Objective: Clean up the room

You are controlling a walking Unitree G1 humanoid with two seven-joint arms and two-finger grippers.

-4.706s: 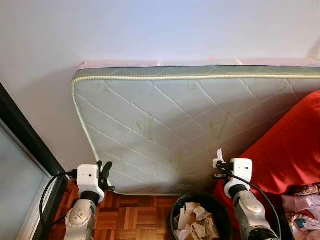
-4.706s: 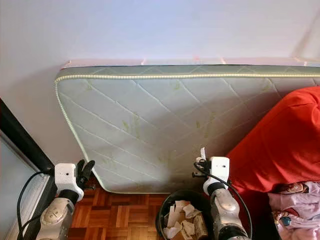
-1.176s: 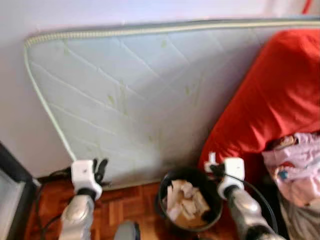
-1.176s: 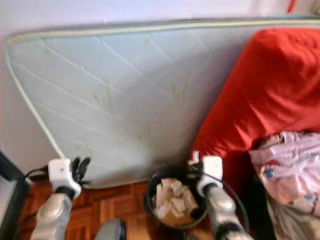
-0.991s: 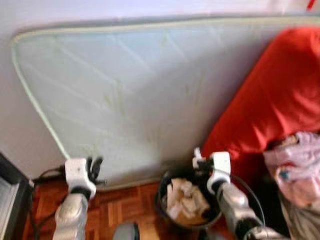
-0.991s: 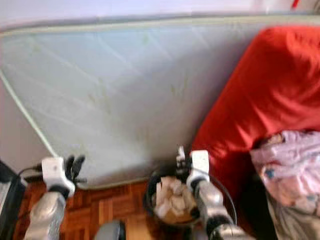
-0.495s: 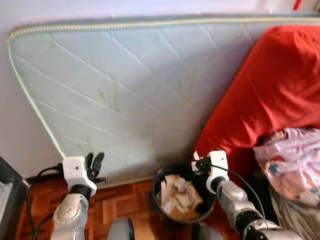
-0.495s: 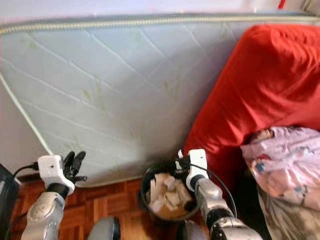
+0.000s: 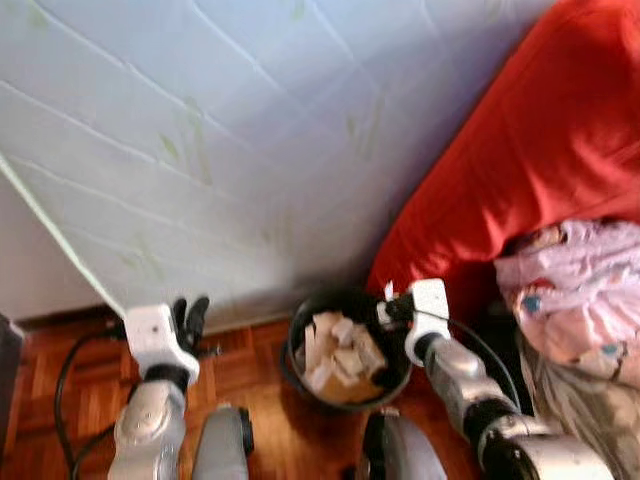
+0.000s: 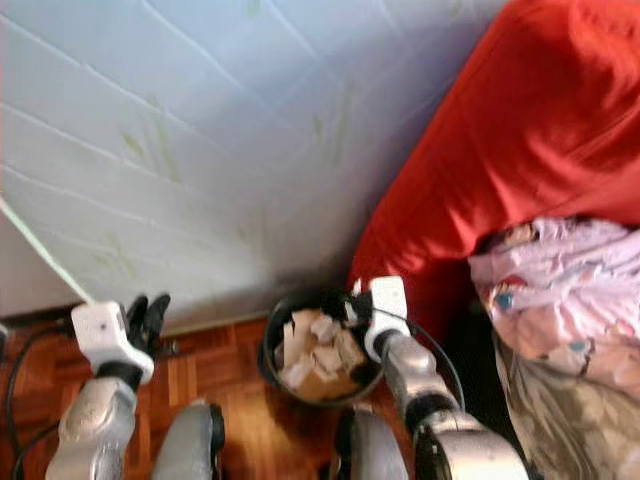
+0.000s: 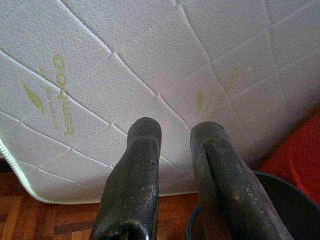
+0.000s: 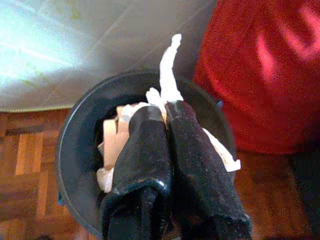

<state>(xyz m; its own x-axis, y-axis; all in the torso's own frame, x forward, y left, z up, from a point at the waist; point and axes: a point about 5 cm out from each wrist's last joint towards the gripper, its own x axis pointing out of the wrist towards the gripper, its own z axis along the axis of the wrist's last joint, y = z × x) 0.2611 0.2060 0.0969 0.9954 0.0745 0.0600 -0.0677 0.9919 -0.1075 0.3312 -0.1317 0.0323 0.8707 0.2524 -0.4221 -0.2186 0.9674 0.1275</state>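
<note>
A black round bin, holding several crumpled paper scraps, stands on the parquet against a leaning mattress. My right gripper is shut on a white paper scrap that sticks up past its fingertips. It hovers over the bin's right rim. My left gripper is raised left of the bin, in front of the mattress. A narrow gap shows between its black fingers, and nothing is held there.
The white quilted mattress leans on the wall behind the bin. A large red cushion and pink clothing crowd the right side. A black cable hangs from my left gripper. My grey legs show below.
The camera has tilted down and moved closer, so the mattress top is out of frame. My right gripper, still holding the scrap, now sits nearer the bin's rim.
</note>
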